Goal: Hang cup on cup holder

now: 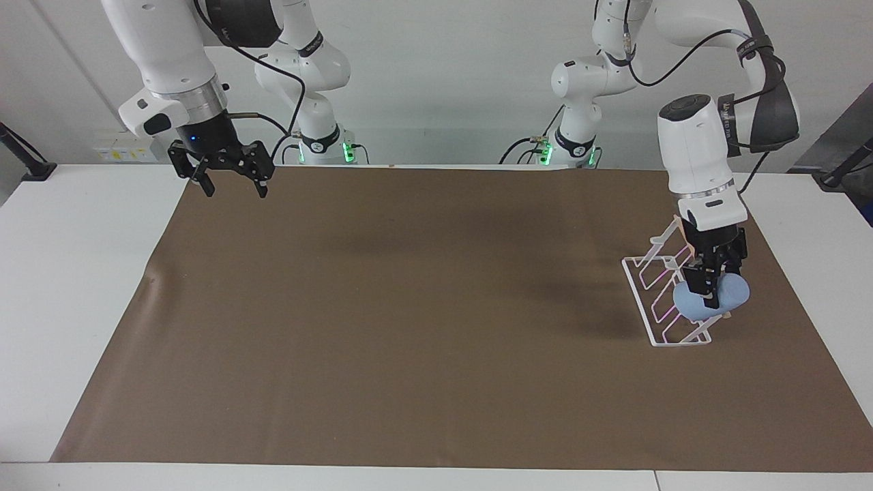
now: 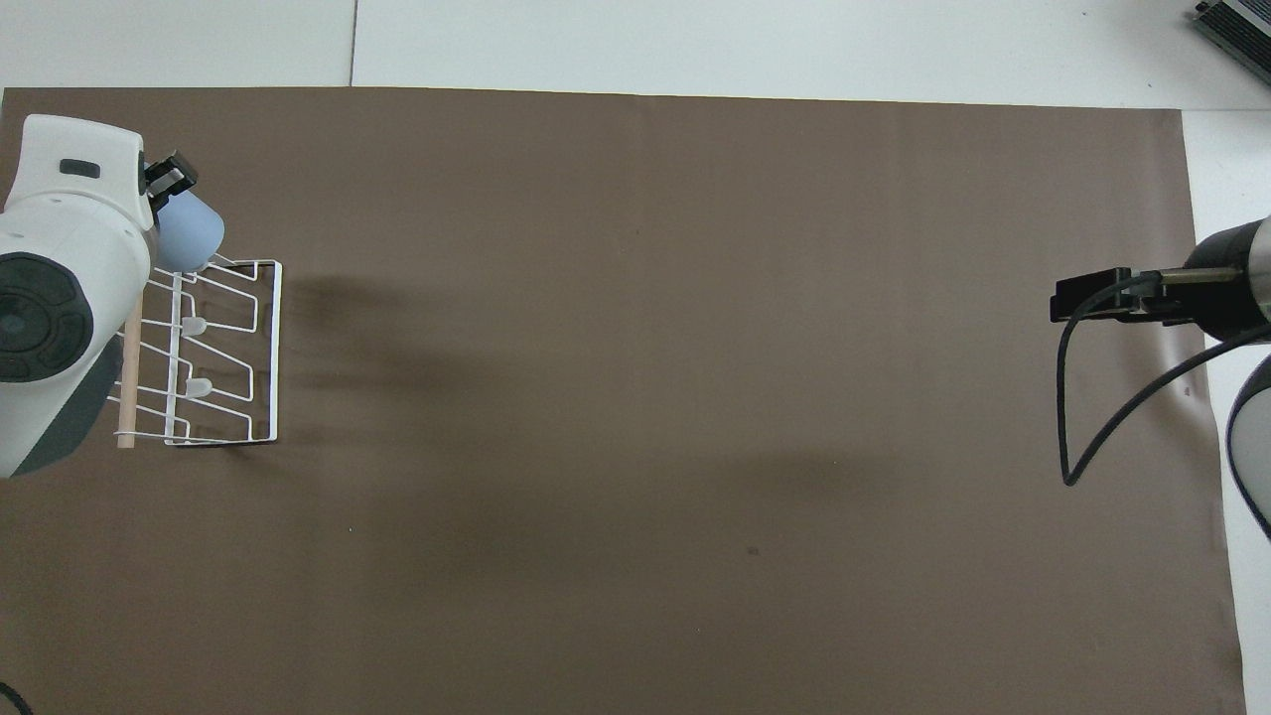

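Observation:
The light-blue cup (image 1: pixel 731 292) lies tilted on its side in my left gripper (image 1: pixel 709 297), which is shut on it from above. It is held against the top of the white wire cup holder (image 1: pixel 653 310), at the end of the wooden dowel farther from the robots. I cannot tell whether a prong is inside the cup. In the overhead view the cup (image 2: pixel 195 238) sits over the cup holder's (image 2: pixel 230 348) corner, with the left gripper (image 2: pixel 171 181) partly under the arm. My right gripper (image 1: pixel 235 191) is open and empty, raised over the mat's corner at the right arm's end.
A brown mat (image 1: pixel 409 327) covers most of the white table (image 1: pixel 75 286). The right gripper (image 2: pixel 1090 300) and its black cable (image 2: pixel 1077 437) hang over the mat's edge in the overhead view. The arm bases stand along the robots' edge.

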Motion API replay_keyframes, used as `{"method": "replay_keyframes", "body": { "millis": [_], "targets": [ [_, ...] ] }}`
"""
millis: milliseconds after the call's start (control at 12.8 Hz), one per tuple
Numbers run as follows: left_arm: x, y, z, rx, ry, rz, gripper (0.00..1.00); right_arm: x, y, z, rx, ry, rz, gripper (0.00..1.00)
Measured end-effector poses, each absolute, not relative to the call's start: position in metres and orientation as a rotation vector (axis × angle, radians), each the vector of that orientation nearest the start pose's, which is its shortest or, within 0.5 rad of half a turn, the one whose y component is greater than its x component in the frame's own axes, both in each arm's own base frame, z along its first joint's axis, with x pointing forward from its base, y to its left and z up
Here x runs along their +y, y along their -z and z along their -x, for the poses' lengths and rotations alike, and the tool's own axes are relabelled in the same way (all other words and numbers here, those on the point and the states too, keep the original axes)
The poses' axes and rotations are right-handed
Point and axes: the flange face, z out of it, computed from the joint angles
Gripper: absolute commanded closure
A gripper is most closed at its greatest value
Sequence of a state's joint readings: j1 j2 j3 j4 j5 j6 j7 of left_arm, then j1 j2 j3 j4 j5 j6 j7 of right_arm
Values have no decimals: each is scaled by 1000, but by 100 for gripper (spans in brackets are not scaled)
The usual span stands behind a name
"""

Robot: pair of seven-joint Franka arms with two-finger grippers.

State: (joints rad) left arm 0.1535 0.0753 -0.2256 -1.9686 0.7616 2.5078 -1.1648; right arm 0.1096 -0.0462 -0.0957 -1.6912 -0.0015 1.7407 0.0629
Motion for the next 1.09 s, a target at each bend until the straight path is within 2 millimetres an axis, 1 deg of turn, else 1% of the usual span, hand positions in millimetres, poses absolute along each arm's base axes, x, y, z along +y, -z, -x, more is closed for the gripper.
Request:
{"method": "replay_keyframes", "body": {
  "millis": [156, 545, 623, 700, 778, 1012, 1089],
  "targets": [
    [-45, -479, -609, -788, 992, 2660, 100, 0, -604, -554, 93, 145, 3130, 0],
    [-43, -466, -605, -775, 986, 2663, 100, -10, -609, -551, 120, 154, 3128, 0],
    [-43, -464, -604, -773, 985, 2665, 74, -14, -610, -550, 133, 136, 3128, 0],
    [-43, -464, -604, -771, 986, 2667, 21, -18, -612, -548, 138, 110, 3130, 0],
    [-44, -463, -604, -770, 987, 2668, 0, -19, -616, -545, 131, 77, 3134, 0],
    [-44, -462, -603, -767, 983, 2669, 0, -20, -633, -539, 84, 37, 3140, 0],
    [-44, -461, -603, -767, 983, 2670, 0, -21, -636, -538, 81, 35, 3140, 0]
  ]
}}
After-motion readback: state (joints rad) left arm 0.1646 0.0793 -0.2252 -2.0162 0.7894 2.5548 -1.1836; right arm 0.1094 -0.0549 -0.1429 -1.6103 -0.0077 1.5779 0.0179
